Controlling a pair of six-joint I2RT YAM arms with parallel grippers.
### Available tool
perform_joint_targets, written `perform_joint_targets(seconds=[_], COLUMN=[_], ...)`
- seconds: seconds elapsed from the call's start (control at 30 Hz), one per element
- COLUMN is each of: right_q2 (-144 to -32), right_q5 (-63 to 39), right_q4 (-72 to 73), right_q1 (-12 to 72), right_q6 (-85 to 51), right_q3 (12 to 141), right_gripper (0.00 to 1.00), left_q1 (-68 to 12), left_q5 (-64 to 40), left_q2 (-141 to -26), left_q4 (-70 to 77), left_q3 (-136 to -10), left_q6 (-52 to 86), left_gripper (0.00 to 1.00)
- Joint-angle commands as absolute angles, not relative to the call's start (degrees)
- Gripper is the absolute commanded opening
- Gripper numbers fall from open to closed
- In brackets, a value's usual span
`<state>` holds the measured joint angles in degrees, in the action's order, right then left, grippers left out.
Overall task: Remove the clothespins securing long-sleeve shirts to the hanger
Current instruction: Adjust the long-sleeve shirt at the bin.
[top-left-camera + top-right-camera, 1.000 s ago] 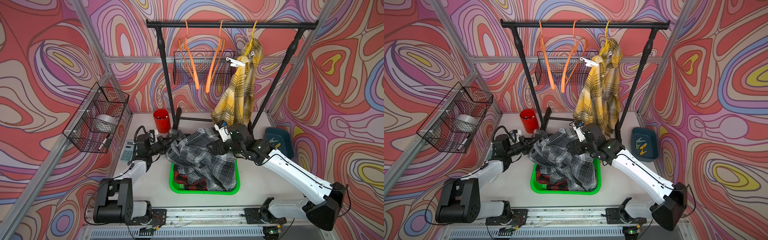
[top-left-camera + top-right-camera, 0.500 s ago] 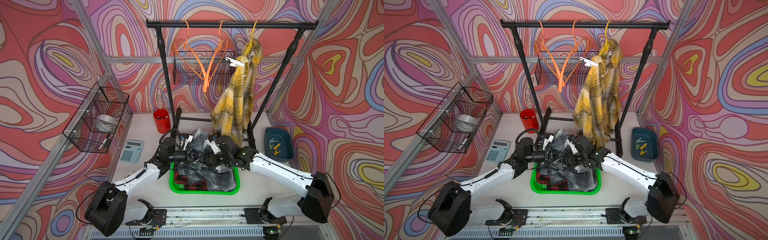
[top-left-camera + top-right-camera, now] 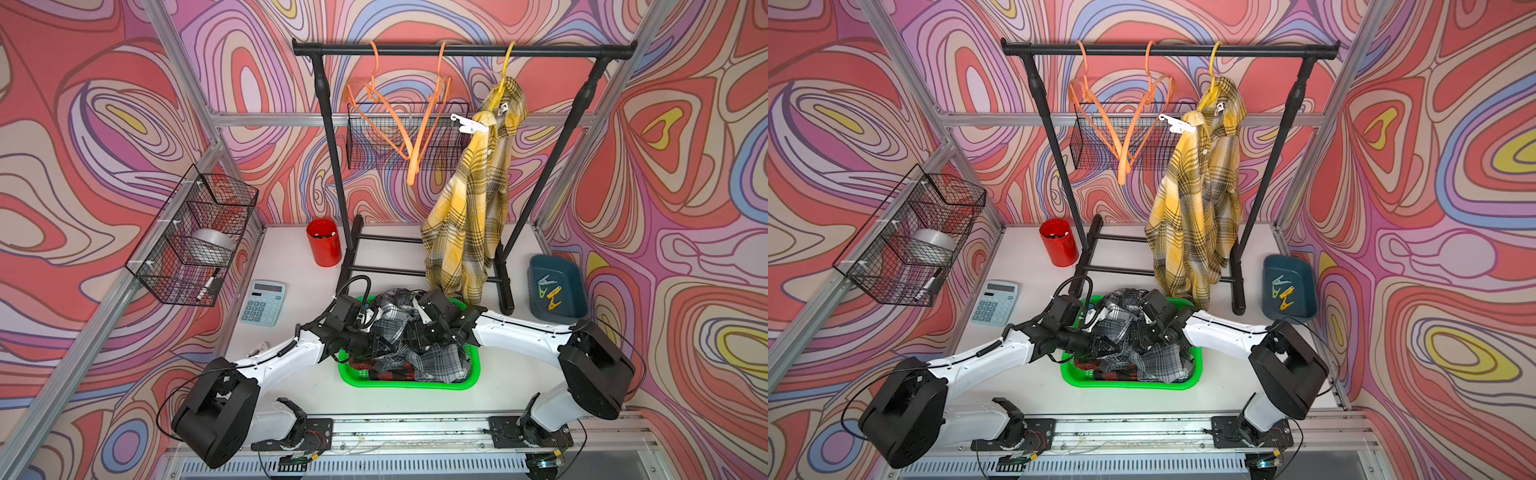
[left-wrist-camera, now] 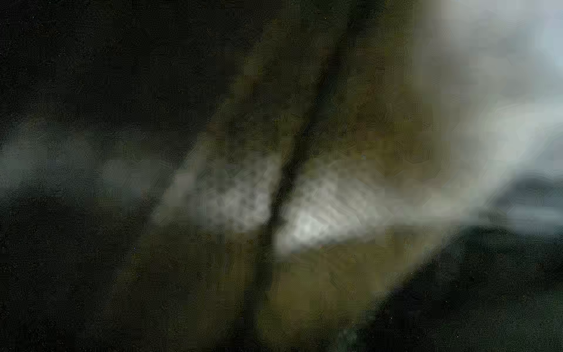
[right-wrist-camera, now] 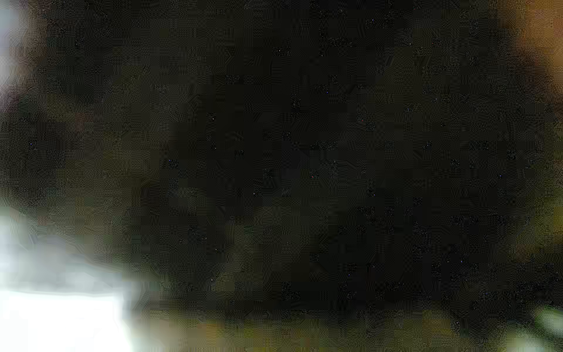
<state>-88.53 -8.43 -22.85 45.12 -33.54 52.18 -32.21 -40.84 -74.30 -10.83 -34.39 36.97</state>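
A heavily blurred close view from my left wrist. A thin dark line [image 4: 289, 189] slants through the middle, crossing a mottled grey-white band [image 4: 231, 198] that lies amid murky olive-brown patches [image 4: 350, 289]. A pale whitish haze [image 4: 502, 91] fills one corner; much of the left side is near black. What the shapes are is unclear. My jaws cannot be made out.

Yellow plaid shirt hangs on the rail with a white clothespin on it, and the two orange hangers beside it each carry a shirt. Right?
No: the two orange hangers are bare, as both top views show. The yellow plaid shirt does hang on the rail with a white clothespin on it.
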Motion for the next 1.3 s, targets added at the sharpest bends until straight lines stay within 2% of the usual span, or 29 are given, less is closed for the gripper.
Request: perform_joint_targets(seconds=[0.0, 0.13, 0.27, 0.57, 0.8, 0.9, 1.07, 1.17, 1.27], right_q2=[-82.03, -72.49, -71.24, -80.91, -90.34, -93.40, -95.81, -97.08, -97.31], right_q5=[-2.44, -1.62, -5.20, -6.24, -2.96, 1.20, 2.93, 2.93, 2.69], right_q4=[-29.46, -33.78, -34.03, -27.23, -24.92, -27.25, -25.72, -24.06, -23.81], right_q1=[44.44, 44.40, 44.69, 49.30, 50.10, 49.97, 48.86, 47.78, 47.05], right_q6=[-32.72, -28.95, -27.05, -28.66, -33.41, -36.03, -38.12, -38.19, -37.90], right_q3=[53.33, 57.24, 60.45, 61.30, 58.20, 57.40, 54.80, 53.33, 53.16], right_gripper=[0.80, 0.82, 0.82, 0.81, 0.81, 0.82, 0.82, 0.83, 0.83], left_q1=[-32.64, -32.61, -32.61, -32.65, -32.61, -32.61, -32.61, -32.65, -32.55], left_q5=[-33.67, -30.55, -29.16, -29.55, -29.77, -30.81, -28.41, -27.39, -26.62], left_q2=[-75.67, -74.06, -71.93, -73.41, -72.88, -72.03, -66.15, -61.03, -55.85], left_q4=[-21.25, -21.99, -21.88, -19.86, -20.36, -21.68, -27.19, -30.74, -33.22], left_q3=[-33.07, -32.94, -32.96, -32.71, -34.03, -35.68, -40.43, -44.03, -47.93], left_q6=[34.49, 34.85, 35.86, 36.56, 36.06, 35.55, 32.65, 29.53, 26.65], left_gripper=[0.00, 0.00, 0.00, 0.00, 0.09, 0.21, 0.58, 0.76, 0.87])
